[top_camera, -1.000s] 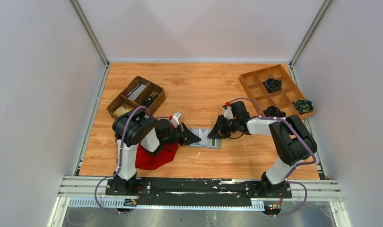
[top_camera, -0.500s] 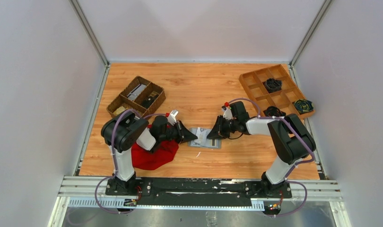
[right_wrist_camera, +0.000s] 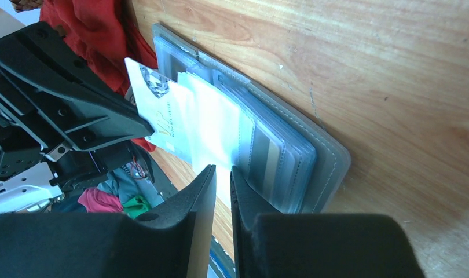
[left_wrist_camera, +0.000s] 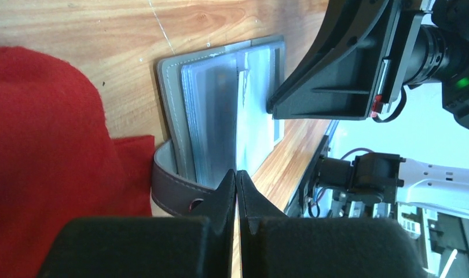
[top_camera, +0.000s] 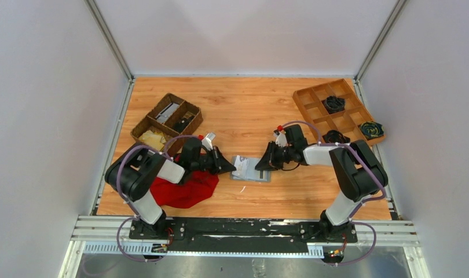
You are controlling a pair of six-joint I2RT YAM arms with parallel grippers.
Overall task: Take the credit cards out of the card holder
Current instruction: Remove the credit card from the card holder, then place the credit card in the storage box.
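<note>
Top view: the card holder (top_camera: 254,175) lies open on the wood-grain bench (top_camera: 244,110), directly between the left tool (top_camera: 227,166) and the right tool (top_camera: 259,165).

Left wrist: the left tool (left_wrist_camera: 236,174) is clenched, seemingly pinching the near edge of a pale, stiff credit card (left_wrist_camera: 252,139). The stitched grey holder (left_wrist_camera: 209,98), its glossy clear sleeves and a brown snap strap (left_wrist_camera: 168,185) lie just ahead.

Right wrist: the right tool (right_wrist_camera: 222,171) is nipped onto a thin translucent leaf of the holder (right_wrist_camera: 290,150). The card (right_wrist_camera: 162,110) juts beyond it toward the left tool (right_wrist_camera: 148,123), its long axis across the line between the tools. A straight pull away from the right tool should free it.
</note>
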